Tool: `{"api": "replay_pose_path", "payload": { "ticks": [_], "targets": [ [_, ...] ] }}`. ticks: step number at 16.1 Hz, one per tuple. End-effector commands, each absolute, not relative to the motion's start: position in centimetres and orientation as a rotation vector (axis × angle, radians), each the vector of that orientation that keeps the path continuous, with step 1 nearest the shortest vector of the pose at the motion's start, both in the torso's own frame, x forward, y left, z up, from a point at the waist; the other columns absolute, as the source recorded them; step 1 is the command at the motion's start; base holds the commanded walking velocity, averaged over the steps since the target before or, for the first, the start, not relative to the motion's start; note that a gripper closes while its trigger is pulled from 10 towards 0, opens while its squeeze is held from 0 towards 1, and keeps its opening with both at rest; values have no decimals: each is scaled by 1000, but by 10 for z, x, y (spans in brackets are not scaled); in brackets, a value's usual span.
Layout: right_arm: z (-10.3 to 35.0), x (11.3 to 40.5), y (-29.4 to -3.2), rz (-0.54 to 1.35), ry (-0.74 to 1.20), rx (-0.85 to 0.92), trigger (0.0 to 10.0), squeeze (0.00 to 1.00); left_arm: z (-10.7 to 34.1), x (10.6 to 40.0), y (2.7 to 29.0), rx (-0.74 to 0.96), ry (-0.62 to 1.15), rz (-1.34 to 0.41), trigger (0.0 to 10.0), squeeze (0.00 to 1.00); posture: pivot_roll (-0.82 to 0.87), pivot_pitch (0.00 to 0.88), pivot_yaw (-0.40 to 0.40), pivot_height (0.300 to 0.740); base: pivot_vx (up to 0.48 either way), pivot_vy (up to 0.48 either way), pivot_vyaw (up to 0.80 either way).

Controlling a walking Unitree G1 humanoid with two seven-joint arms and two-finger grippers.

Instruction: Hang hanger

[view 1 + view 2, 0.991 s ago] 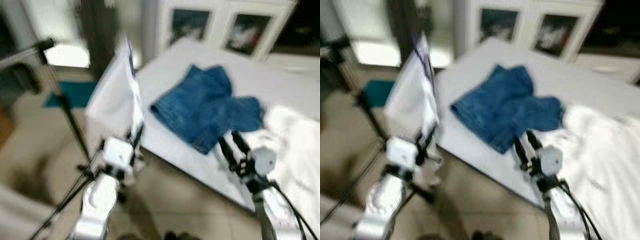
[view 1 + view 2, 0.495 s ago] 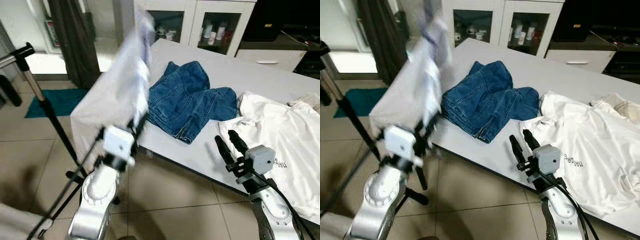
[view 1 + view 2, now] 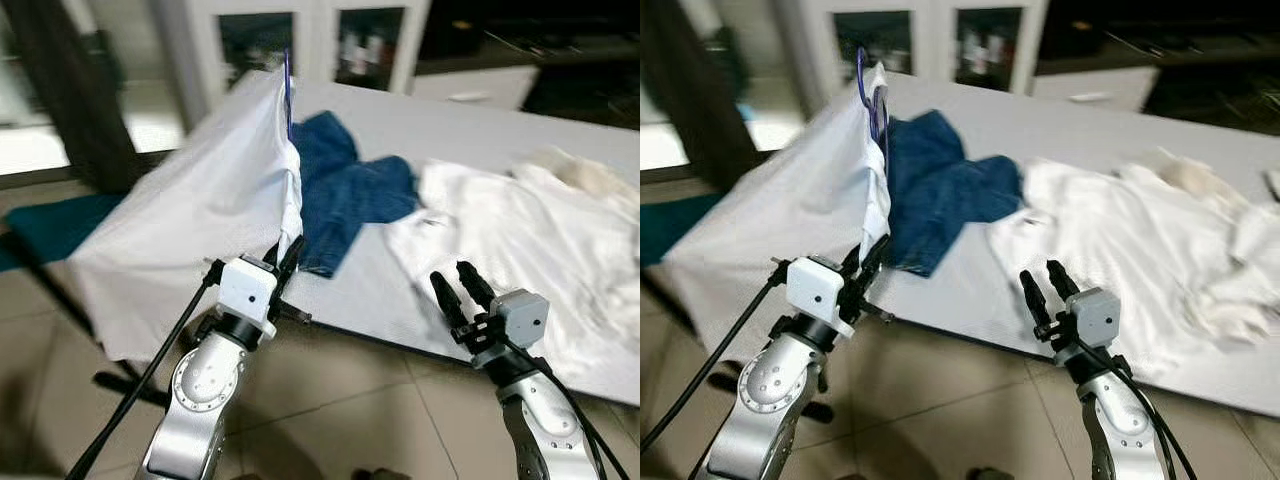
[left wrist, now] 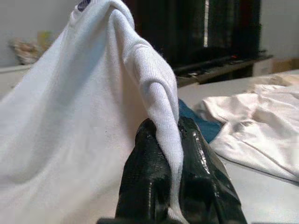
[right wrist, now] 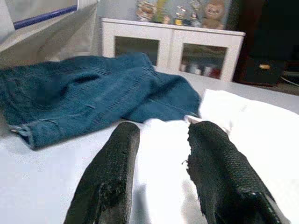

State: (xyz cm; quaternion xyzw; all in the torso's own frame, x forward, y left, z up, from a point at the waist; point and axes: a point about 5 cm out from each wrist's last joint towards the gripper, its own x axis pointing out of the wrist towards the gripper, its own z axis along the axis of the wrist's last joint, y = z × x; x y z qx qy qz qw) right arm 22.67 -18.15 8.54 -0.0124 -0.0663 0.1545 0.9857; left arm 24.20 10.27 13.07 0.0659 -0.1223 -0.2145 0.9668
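A white shirt [image 3: 200,210] hangs on a blue hanger whose hook [image 3: 287,75] sticks up above its collar. My left gripper [image 3: 288,255] is raised in front of the table's near left corner and is shut on a fold of the shirt. In the left wrist view the two black fingers [image 4: 196,158] pinch a ribbed strip of the white fabric [image 4: 159,102]. My right gripper [image 3: 455,283] stands open and holds nothing, just off the table's front edge. Its fingers [image 5: 112,163] point towards the clothes on the table.
On the white table [image 3: 390,290] lie blue jeans [image 3: 350,190] and a spread white T-shirt [image 3: 500,220]. A white glass-door cabinet [image 3: 300,40] stands behind it, and a dark curtain [image 3: 60,90] is at the left. A teal mat [image 3: 40,225] and a black stand leg [image 3: 130,385] are on the tiled floor.
The camera has swung right, so the table has shifted left and the clothes stand's rail has left the view. The left gripper still holds the shirt up. The right gripper stays open.
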Motion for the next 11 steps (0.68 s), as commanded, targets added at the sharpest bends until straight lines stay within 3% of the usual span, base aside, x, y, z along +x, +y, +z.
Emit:
{"api": "replay_pose_path", "payload": {
  "ticks": [1, 3, 7, 11],
  "targets": [
    [89, 229, -182, 302, -146, -27, 10000, 0, 136, 243, 95, 147, -273, -467, 10000, 0, 101, 27, 3, 740, 0, 0, -800],
    [89, 229, -182, 303, -147, -25, 10000, 0, 136, 243, 94, 150, -274, -471, 10000, 0, 101, 26, 5, 740, 0, 0, -800],
    [89, 231, -181, 307, -147, -24, 10000, 0, 136, 246, 98, 171, -275, -460, 10000, 0, 105, 18, 9, 740, 0, 0, 0],
    [89, 233, -179, 310, -150, -21, 10000, 0, 137, 248, 97, 181, -278, -455, 10000, 0, 103, 6, 13, 740, 0, 0, -800]
  ]
}}
